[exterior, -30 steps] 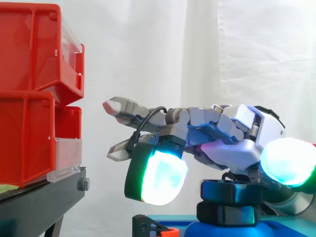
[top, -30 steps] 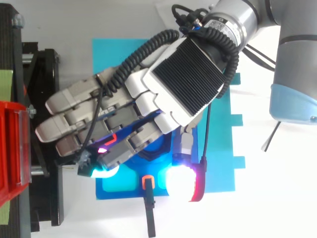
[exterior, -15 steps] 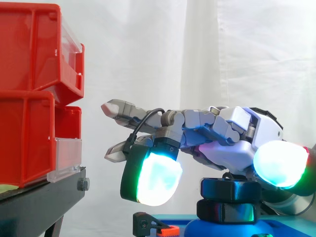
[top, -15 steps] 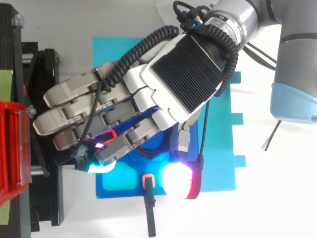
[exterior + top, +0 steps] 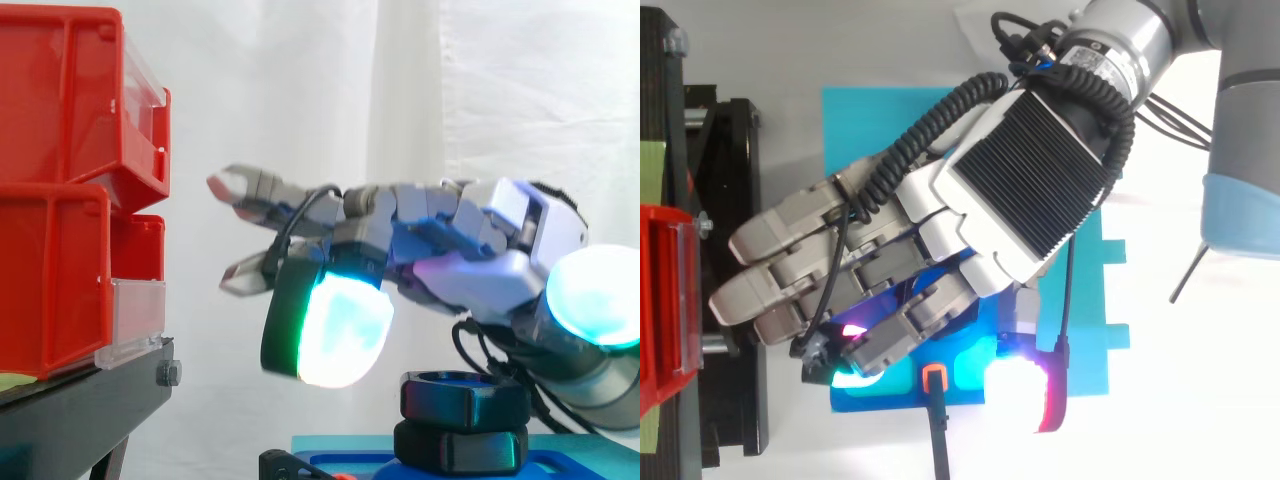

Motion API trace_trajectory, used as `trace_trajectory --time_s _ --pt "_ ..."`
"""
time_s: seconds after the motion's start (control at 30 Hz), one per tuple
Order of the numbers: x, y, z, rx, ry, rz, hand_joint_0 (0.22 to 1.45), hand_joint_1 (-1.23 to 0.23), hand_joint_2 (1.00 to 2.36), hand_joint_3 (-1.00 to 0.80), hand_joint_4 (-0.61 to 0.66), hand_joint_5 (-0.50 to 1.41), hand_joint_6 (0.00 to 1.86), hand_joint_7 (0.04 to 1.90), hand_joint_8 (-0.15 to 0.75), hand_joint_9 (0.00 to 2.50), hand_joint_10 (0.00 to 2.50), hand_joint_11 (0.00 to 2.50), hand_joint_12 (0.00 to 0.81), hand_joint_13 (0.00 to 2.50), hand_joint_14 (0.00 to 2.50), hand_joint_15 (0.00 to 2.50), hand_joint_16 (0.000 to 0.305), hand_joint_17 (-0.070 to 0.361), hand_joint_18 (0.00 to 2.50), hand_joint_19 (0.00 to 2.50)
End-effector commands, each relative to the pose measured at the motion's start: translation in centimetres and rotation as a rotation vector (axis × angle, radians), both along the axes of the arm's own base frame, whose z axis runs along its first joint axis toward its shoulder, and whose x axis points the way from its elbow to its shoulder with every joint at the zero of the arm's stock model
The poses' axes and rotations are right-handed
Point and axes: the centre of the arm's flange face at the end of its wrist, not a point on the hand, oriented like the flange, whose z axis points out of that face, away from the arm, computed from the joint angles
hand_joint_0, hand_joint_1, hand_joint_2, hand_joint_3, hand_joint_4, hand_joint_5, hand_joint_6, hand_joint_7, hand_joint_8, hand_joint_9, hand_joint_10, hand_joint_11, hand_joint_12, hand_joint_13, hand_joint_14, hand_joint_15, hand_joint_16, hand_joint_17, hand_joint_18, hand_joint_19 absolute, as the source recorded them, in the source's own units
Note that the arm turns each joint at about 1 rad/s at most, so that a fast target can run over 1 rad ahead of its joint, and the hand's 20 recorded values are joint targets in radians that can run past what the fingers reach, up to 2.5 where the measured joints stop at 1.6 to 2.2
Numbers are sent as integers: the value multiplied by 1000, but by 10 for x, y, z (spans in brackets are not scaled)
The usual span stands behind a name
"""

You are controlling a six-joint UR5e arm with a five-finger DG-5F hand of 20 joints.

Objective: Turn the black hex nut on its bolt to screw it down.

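Lifted since a second ago: hand [image 5: 470, 275] now rides clear of the black hex nut [image 5: 465, 396]. Side view shows a gap under the palm, where before it sat right on top. Fingers released and mostly straight, one pad [image 5: 345, 325] hanging left of the nut, thumb pad off to the right, nothing grasped. Nut sits on a second black hex piece [image 5: 462, 446] on the blue base [image 5: 895, 390], under the palm. Looks like a regrip between turns. Come straight down centred on the bolt axis, pinch opposite flats, and rotate with no side load or it may bind.
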Motion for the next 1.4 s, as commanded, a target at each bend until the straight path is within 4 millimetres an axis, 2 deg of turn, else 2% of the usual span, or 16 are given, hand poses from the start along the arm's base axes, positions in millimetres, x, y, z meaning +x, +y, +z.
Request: trace_trajectory --time_s 0.0,0.3,0.57,0.8,1.37 --pt "-6 1 24 -25 13 -18 442 -141 1000 -500 307 -108 501 1184 329 556 4 206 384 143 0 24 59 133 6 178" --pt "-16 -3 45 -57 37 -50 442 -142 1000 -500 301 -109 501 1180 331 562 4 207 383 145 0 23 59 133 9 180" --pt "-19 -5 37 -46 138 -154 443 -142 1000 -500 299 -110 500 1188 332 564 4 211 383 155 0 26 59 133 23 174" --pt "-24 1 28 -106 180 -208 443 -143 1000 -500 296 -111 501 1181 332 567 4 212 384 161 0 27 59 133 24 178" --pt "-23 13 33 -112 175 -203 445 -143 1000 -500 291 -111 500 1201 331 566 4 211 384 166 0 30 59 132 25 184"
